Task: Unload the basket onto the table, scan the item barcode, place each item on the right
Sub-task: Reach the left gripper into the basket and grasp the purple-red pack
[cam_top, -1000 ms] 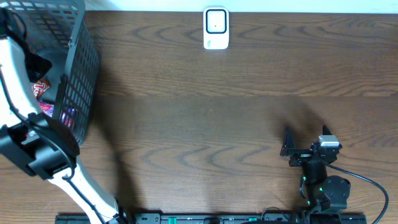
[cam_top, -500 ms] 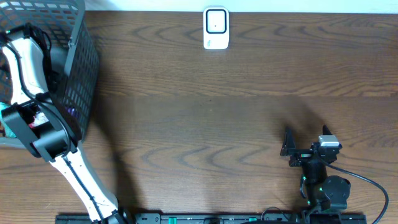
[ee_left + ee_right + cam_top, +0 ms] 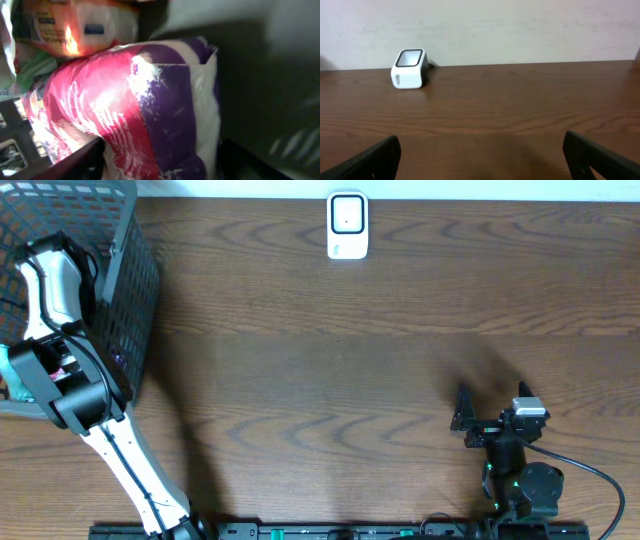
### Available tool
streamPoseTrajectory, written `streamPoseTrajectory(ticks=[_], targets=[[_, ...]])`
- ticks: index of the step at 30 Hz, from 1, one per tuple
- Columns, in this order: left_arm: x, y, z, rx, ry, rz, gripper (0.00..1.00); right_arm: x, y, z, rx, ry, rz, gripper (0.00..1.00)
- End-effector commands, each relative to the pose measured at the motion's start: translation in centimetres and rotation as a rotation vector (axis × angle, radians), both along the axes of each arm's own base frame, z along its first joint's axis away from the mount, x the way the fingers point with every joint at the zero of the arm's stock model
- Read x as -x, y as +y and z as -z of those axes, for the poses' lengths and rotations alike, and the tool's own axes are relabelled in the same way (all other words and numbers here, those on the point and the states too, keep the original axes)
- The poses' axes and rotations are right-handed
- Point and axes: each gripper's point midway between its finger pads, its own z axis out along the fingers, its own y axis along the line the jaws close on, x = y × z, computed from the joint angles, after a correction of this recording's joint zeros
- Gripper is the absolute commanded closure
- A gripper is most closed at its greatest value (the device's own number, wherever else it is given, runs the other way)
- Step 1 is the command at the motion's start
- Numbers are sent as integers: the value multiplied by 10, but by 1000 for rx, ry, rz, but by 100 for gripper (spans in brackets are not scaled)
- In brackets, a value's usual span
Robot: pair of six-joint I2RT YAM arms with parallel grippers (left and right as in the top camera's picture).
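Deep in the wire basket (image 3: 135, 280), the left gripper (image 3: 162, 162) straddles a red-and-purple snack bag (image 3: 150, 110), clamped or not unclear; a square mid-bag squeeze looks best. Right gripper (image 3: 482, 160) gapes.

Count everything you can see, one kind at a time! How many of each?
Arms: 2, left arm and right arm
Basket: 1
Scanner: 1
Packets showing clearly inside: 3, red-and-purple packet, orange packet and green packet
Total: 7
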Motion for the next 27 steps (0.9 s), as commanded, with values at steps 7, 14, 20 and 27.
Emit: streamPoseTrajectory(ticks=[7,14,20,27], targets=[[22,-9,4,41,114,0,93,0,2,0,12,-1,-9,1],[9,-3,-45,23,43,40,93,0,2,0,11,-1,-9,1],[-17,9,-150,-142,-293,40,93,0,2,0,11,-1,-10,1],[-37,-8,-297,-266,-888,64,93,0,2,0,11,-1,-9,1]])
